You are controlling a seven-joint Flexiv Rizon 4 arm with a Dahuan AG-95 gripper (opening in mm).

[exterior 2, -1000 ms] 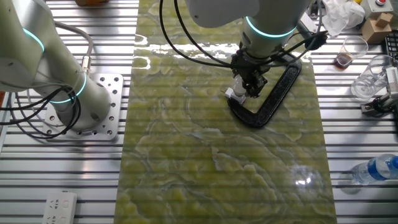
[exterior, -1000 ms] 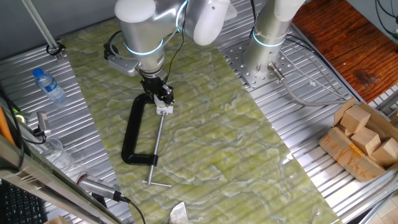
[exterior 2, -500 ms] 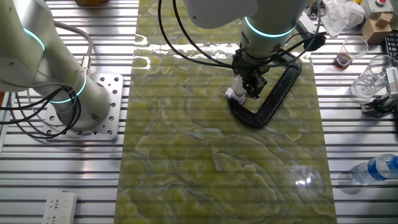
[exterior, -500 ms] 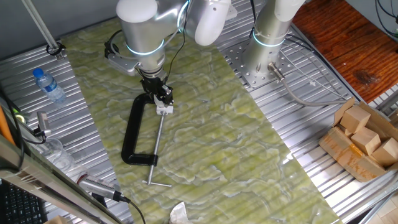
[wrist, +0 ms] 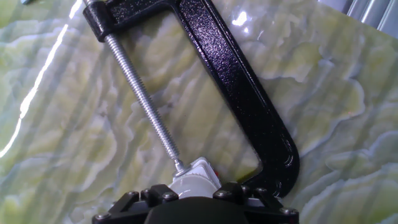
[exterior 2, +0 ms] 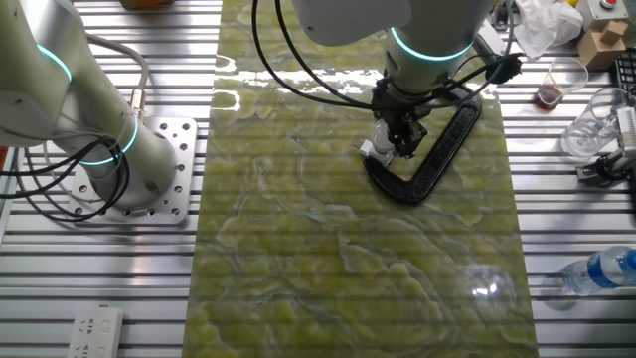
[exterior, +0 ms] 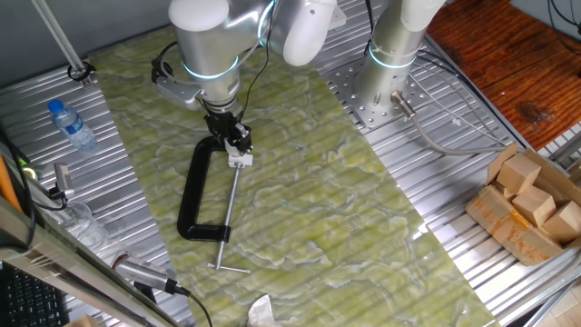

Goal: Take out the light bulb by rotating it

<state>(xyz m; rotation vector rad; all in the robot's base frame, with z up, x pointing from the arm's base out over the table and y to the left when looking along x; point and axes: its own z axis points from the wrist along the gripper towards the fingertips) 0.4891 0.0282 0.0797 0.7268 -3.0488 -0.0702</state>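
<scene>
Hand view: gripper (wrist: 196, 198) black, finger spacing not discernible. Directly beneath it, white square socket piece (wrist: 194, 178); light bulb hidden. Beyond, threaded steel screw (wrist: 140, 93) of glossy black C-clamp (wrist: 242, 93) on green marbled mat (wrist: 74, 143).

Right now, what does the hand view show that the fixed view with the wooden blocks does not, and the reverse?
Only the hand view shows the clamp screw's tip pressing against the small white socket piece up close, with the claw's black body filling the bottom edge. Only that fixed view shows the wooden blocks, the clear bottle with a blue cap, the second arm's base and the clamp's T-handle. Both share the black C-clamp on the green marbled mat. The light bulb itself is not clearly visible in either.
</scene>
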